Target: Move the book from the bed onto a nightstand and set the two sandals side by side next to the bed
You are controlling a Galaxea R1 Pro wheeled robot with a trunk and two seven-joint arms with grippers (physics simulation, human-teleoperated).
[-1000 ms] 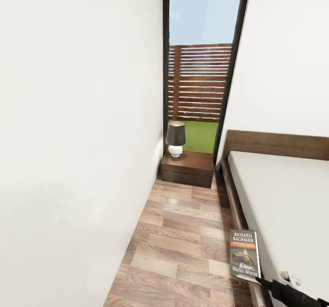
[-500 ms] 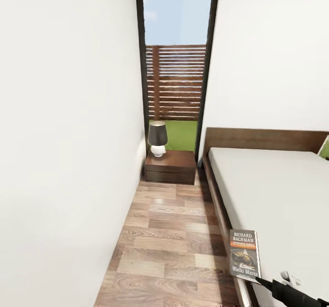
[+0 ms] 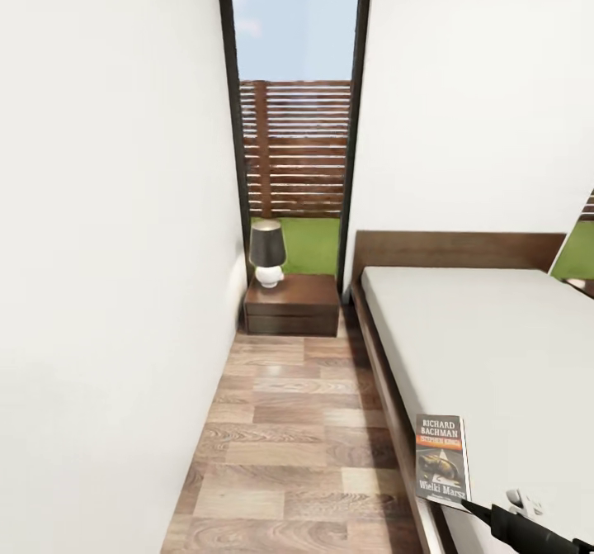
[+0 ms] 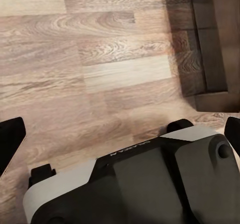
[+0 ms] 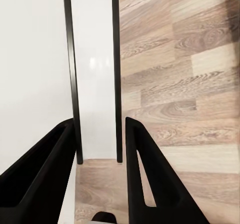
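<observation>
Already the right gripper (image 5: 100, 149) pinches the book (image 3: 442, 460) between its jaws. The nightstand (image 3: 292, 304) lies well ahead, so placing remains. The left jaws stand spread.

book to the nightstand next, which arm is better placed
Right, likely: the right claw already grips the book between its fingers, with the nightstand straight ahead beside the bed.

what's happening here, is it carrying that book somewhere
Yes. The robot's right hand is shut on the thin dark paperback book, held upright beside the light-grey bed. Ahead, at the end of the wood-plank floor, stands the dark-brown wooden nightstand with a black-shaded lamp. The left hand hangs open over the floor.
</observation>
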